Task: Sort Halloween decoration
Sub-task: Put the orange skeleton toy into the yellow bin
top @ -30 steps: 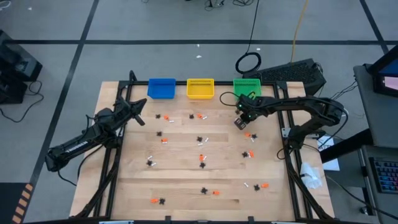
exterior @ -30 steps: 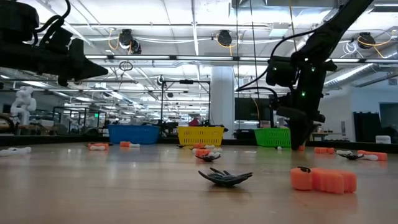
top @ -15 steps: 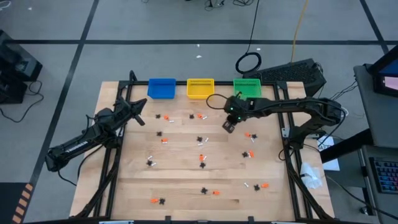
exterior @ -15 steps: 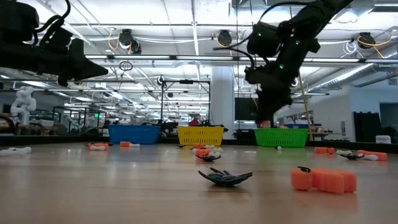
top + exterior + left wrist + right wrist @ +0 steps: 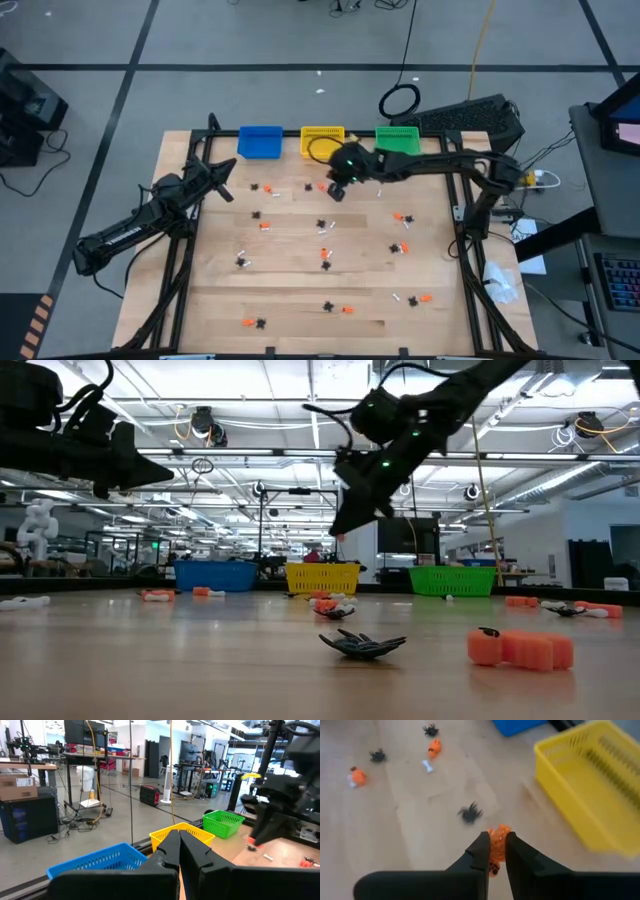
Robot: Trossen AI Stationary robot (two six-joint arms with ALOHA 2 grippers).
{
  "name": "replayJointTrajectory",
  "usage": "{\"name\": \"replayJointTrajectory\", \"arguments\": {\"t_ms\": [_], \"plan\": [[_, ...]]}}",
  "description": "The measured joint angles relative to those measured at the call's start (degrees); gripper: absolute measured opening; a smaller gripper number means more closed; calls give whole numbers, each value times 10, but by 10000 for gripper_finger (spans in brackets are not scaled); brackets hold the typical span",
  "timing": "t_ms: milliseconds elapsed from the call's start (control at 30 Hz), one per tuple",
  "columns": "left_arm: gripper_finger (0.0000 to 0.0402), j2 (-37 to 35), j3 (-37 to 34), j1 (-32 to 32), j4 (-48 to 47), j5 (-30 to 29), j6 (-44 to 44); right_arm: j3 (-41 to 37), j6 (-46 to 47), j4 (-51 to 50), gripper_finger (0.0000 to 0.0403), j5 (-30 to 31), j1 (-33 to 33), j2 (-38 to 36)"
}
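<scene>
So the right gripper (image 5: 493, 851) has swung across the back of the table (image 5: 300, 290) over the last second: it started low beside the green bin (image 5: 397, 138), lifted, and now hangs in the air just in front of the yellow bin (image 5: 322, 141). That reads like a carry in progress: one piece picked up on the right side and headed for a bin, probably the yellow one, though the drop isn't done yet.

Its jaws are nearly together, pinched on a small orange trinket (image 5: 496, 838), which sticks out past the tips in the right wrist view. The low view shows the gripper well clear of the wood.

The left gripper (image 5: 179, 847) hasn't budged, parked above the left edge of the table with its jaws pressed together on nothing, pointing toward the blue bin (image 5: 260, 141).

The rest of the Halloween decoration (image 5: 322, 224) is scattered all over the table: black spidery bits, orange ones, a few white. Lots of sorting left. All three bins sit in a row along the back edge.
</scene>
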Motion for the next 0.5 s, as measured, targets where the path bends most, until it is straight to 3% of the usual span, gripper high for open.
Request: {"name": "replayJointTrajectory", "arguments": {"t_ms": [233, 500], "plan": [[2, 0, 0, 0, 0, 0, 0, 194, -94, -111, 32, -1, -63, 110], [2, 0, 0, 0, 0, 0, 0, 391, -180, -264, 32, -75, -147, 254]]}}
